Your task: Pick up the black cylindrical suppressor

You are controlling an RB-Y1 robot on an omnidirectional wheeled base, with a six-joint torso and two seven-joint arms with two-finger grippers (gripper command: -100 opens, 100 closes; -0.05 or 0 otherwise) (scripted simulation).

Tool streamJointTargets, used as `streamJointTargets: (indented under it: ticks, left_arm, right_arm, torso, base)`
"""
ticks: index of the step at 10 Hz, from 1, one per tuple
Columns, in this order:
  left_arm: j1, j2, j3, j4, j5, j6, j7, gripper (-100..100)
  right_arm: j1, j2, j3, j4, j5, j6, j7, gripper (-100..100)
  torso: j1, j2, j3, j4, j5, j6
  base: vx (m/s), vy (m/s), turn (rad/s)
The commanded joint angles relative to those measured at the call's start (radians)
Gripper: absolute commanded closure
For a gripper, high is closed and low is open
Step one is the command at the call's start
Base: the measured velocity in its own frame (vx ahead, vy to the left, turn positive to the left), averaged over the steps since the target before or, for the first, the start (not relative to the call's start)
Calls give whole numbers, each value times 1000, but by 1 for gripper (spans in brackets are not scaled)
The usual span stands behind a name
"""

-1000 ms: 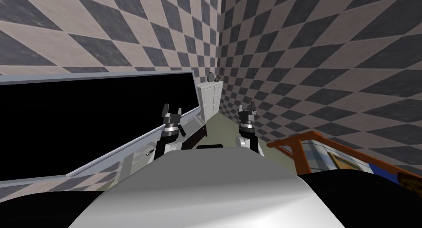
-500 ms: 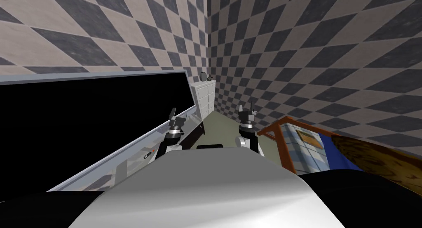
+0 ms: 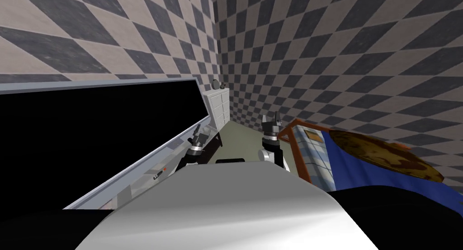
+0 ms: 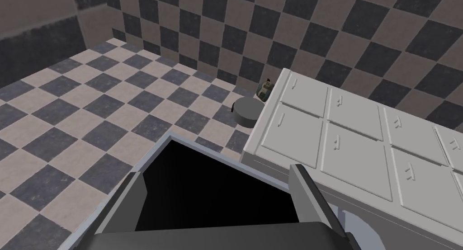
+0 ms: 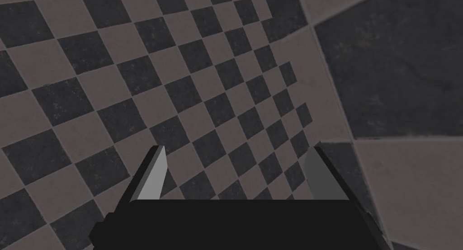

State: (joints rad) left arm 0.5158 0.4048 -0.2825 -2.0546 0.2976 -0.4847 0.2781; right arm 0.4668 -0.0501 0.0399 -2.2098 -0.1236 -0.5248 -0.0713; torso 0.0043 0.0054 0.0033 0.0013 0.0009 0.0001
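Note:
A small black elongated object (image 3: pixel 157 175), perhaps the suppressor, lies on a long grey ledge (image 3: pixel 135 168) under a wide black area, left of my chest and behind my left forearm. My left gripper (image 3: pixel 197 133) reaches forward along that ledge, well past the object. In the left wrist view this left gripper (image 4: pixel 217 193) is open, with nothing between its fingers, and looks toward a white chest of drawers (image 4: pixel 343 139). My right gripper (image 3: pixel 271 120) is raised in front of me, and the right wrist view shows the right gripper (image 5: pixel 235 177) open and holding nothing.
The white chest of drawers (image 3: pixel 217 108) stands in the far corner with a grey round object (image 4: pixel 248 110) and a small greenish thing (image 4: pixel 264 89) on top. A bed (image 3: pixel 316 148) with an orange frame and blue cover lies close on my right. Checkered walls enclose a narrow floor strip.
My whole view has swung right, bringing more of the bed into sight. My left gripper has tipped forward and lower toward the ledge and chest. The right arm is unchanged.

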Motion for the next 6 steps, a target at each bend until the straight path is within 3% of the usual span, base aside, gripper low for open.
streamJointTargets:
  ticks: [1,2,3,4,5,6]
  left_arm:
    - [-3,50,-45,44,31,8,27,-100]
    - [-3,87,-76,75,49,9,43,-100]
    - [-3,98,-76,77,49,9,43,-100]
    - [-2,131,-108,111,66,11,59,-100]
    - [-2,136,-108,111,66,11,59,-100]
    - [-2,175,-140,147,84,14,76,-100]
  right_arm:
    - [0,0,0,0,0,0,0,0]
    - [0,0,0,0,0,0,0,0]
    - [0,0,0,0,0,0,0,0]
    - [0,0,0,0,0,0,0,0]
    - [0,0,0,0,0,0,0,0]
    - [0,0,0,0,0,0,0,0]
  torso:
    - [0,0,0,0,0,0]
    - [0,1,0,0,0,0]
    - [1,0,0,0,0,0]
    - [1,-1,-1,0,0,-1]
    - [1,-2,-1,0,0,0]
    - [1,-4,-2,-1,0,-1]
  base:
    - [-101,19,-380]
    - [-100,25,-264]
    - [-65,23,-62]
    - [-52,27,-186]
    - [-35,22,-107]
    - [-27,13,-247]
